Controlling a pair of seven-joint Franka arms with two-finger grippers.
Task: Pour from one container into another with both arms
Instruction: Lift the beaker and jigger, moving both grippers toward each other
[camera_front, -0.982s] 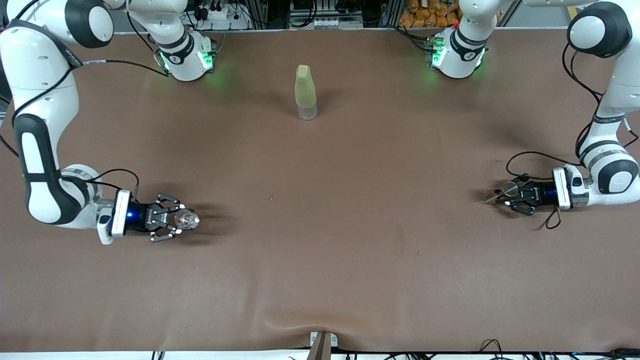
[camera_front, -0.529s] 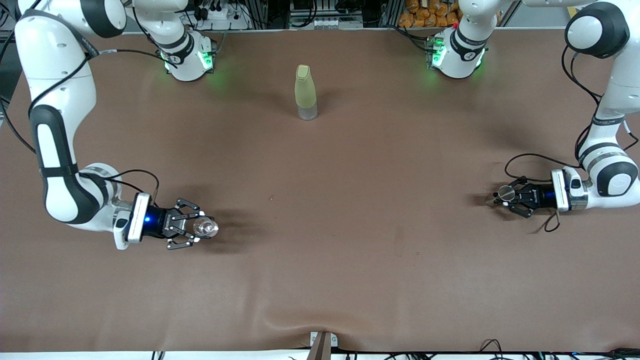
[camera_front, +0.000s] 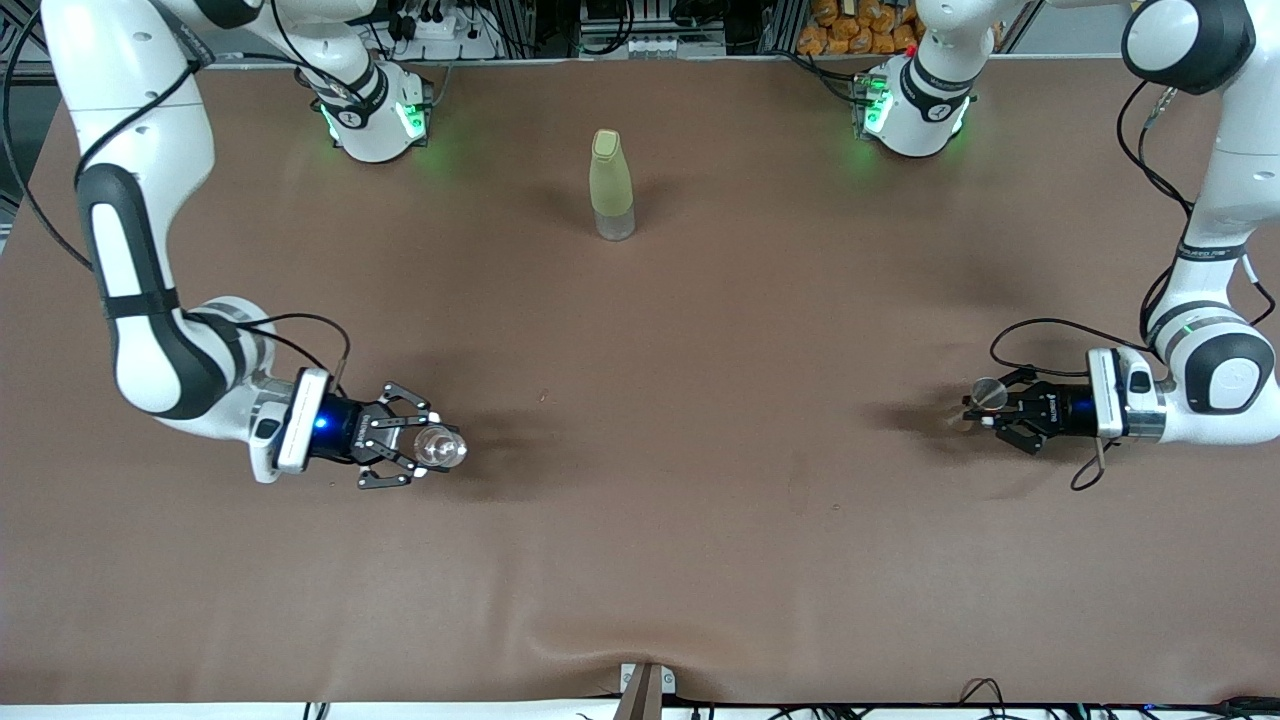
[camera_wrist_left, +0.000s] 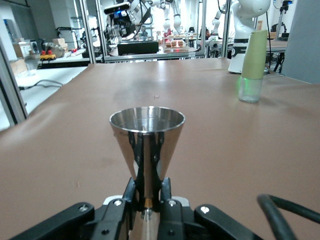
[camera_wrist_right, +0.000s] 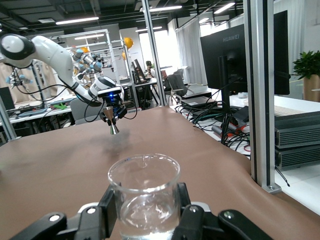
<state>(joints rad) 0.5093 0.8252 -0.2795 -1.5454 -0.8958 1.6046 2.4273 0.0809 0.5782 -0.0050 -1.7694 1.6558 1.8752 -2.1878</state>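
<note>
My right gripper (camera_front: 420, 449) is shut on the tiny clear glass cup (camera_front: 439, 447), holding it well above the table at the right arm's end. In the right wrist view the glass cup (camera_wrist_right: 144, 192) stands upright between the black fingers (camera_wrist_right: 107, 212), with a little clear liquid at its bottom. My left gripper (camera_front: 984, 408) is shut on the narrow waist of the silver hourglass-shaped metal cup (camera_front: 989, 393), above the table at the left arm's end. The metal cup (camera_wrist_left: 147, 142) is upright with its round rim up, and it also shows small as a distant metal cup (camera_wrist_right: 114, 126).
A tall pale yellow-green bottle (camera_front: 611, 185) stands upright midway between the two bases; it shows as the bottle (camera_wrist_left: 252, 62) in the left wrist view. The brown table mat (camera_front: 680, 450) stretches wide between the two grippers. A small clamp (camera_front: 645, 685) sits at the table's front edge.
Both arms have carried their cups inward toward the table's middle, slightly lower in the front view. The right gripper moved farther than the left. The left gripper has closed further; the right grip is unchanged.
</note>
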